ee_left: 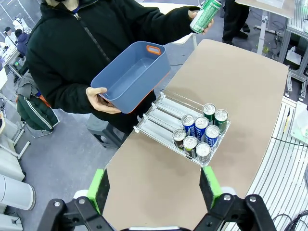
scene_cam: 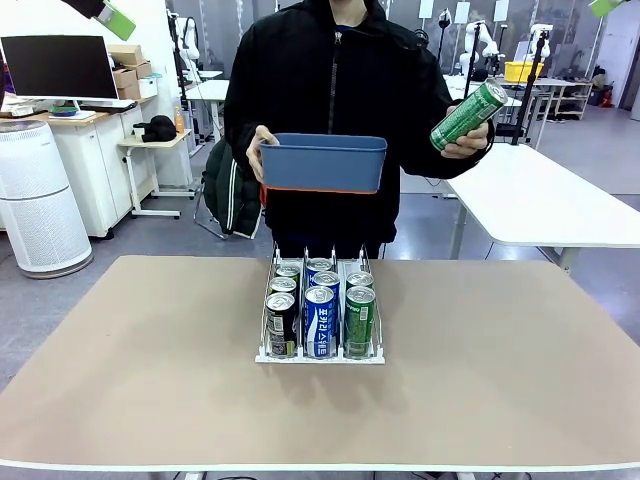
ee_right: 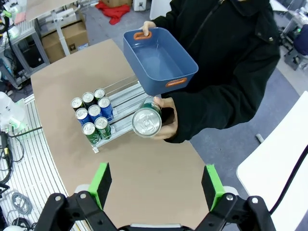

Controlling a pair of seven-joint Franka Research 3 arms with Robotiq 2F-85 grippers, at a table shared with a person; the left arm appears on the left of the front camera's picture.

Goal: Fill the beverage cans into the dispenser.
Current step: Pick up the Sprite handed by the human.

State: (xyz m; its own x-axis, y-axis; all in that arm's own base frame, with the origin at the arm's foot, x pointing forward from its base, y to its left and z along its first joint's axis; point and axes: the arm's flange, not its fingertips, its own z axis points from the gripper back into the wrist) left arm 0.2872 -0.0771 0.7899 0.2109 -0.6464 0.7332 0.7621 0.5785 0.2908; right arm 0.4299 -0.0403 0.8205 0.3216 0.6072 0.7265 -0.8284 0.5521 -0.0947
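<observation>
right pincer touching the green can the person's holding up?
Apart. The right wrist view shows the open right pincer well short of the green aluminium beverage can, which sits in the person's hand, with brown tabletop between.

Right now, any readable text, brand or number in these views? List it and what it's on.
None legible.
Green can in the person's hand: white lettering, blurred.
Cans in the dispenser: white print on the blue can, black can and green can, too small to read.
Blue tub: no print.
</observation>
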